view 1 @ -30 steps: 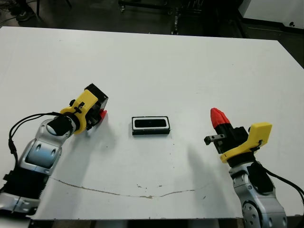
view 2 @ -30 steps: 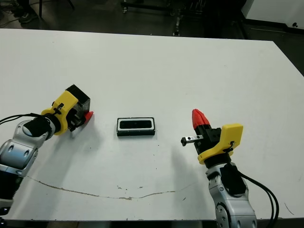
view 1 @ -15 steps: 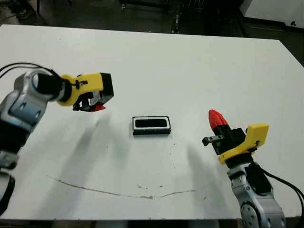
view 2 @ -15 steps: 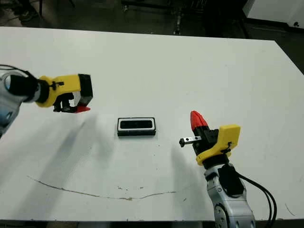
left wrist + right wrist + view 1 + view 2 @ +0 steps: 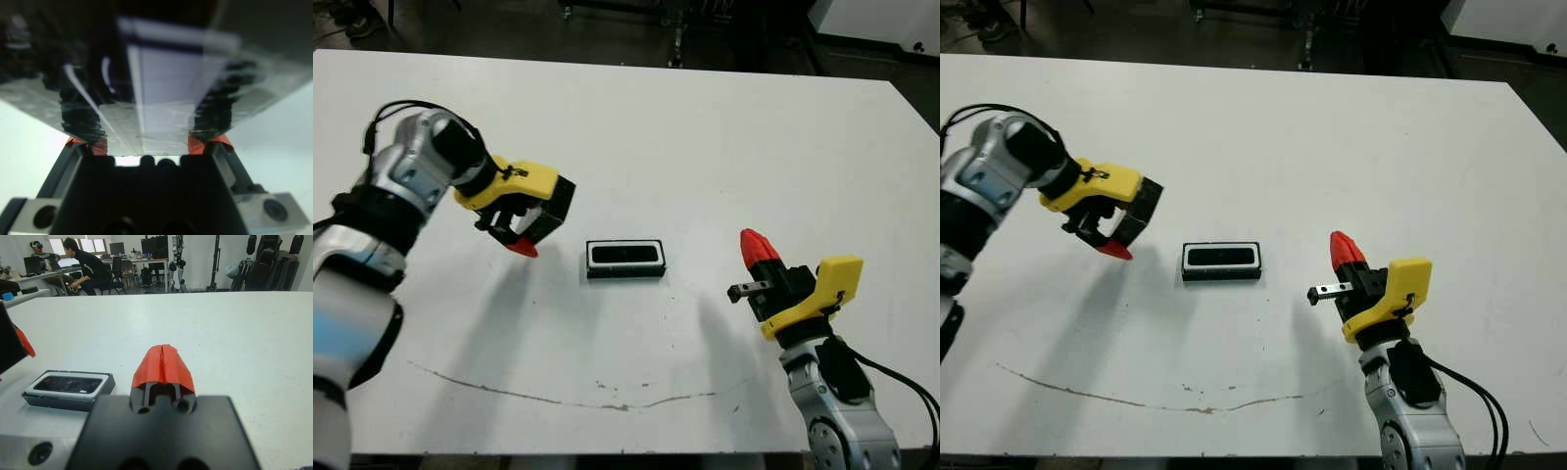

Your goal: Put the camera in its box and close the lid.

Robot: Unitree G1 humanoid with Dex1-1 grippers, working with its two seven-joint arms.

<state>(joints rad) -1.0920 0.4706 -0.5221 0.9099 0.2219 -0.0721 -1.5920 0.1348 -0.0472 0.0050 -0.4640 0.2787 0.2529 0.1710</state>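
Note:
The box (image 5: 625, 259), a small black tray with a white lining, sits at the table's middle with the glossy black camera (image 5: 625, 255) lying inside it. Left of the box and above the table, my left gripper (image 5: 520, 246) is shut on the lid (image 5: 552, 205), red tips pointing down. In the left wrist view the lid (image 5: 161, 93) and its shiny panel fill the picture, clamped between the red fingers (image 5: 96, 146). My right gripper (image 5: 756, 247) is shut and holds nothing, to the right of the box. The right wrist view shows the box (image 5: 46, 399) ahead of that gripper, off to one side.
A thin dark scratch (image 5: 558, 397) runs across the white table (image 5: 705, 147) near its front edge. Beyond the far edge, people (image 5: 90, 267) sit at desks and dark equipment stands (image 5: 274, 259) rise from the floor.
My left arm rose from the table with the lid and swung right toward the box, turning its fingertips downward. The right gripper has barely moved.

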